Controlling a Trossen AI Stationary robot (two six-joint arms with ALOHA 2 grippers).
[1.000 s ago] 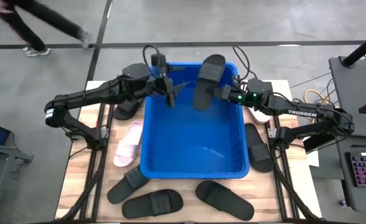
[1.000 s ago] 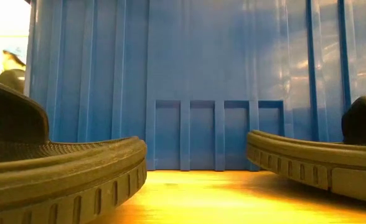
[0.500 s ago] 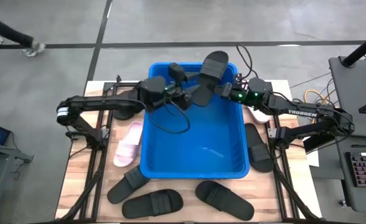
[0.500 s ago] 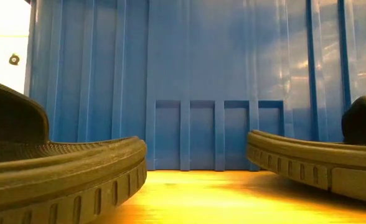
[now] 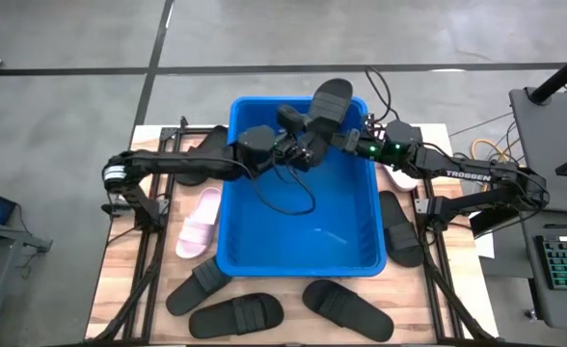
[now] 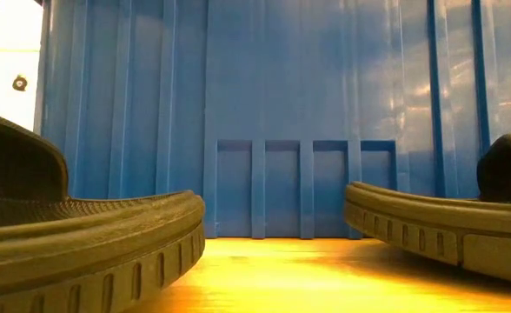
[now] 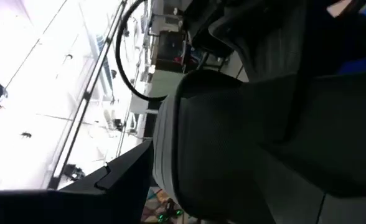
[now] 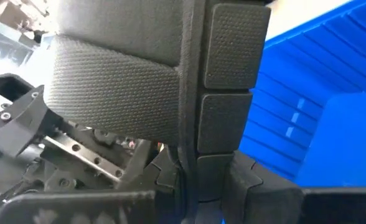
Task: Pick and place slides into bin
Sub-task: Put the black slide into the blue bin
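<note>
Clamping a black slide (image 5: pixel 324 116) over the bin's (image 5: pixel 233 253) far rim, right gripper (image 5: pixel 346 143) meets spread left gripper (image 5: pixel 308 154).

A large bright blue rectangular bin (image 5: pixel 298 231) with a thick rolled rim fills the centre of the high view, its smooth floor bare. One black slide (image 5: pixel 324 111) with a wide ribbed strap hangs tilted over the bin's upper rim, near the top centre of the frame. A pale pink slide (image 5: pixel 198 222) lies just left of the bin, sole down. Another pink slide (image 5: pixel 402 177) peeks out at the bin's upper right. A black slide (image 5: pixel 400 227) lies along the right wall. Three black slides (image 5: pixel 237 313) lie below the bin, across the lower part of the frame.
</note>
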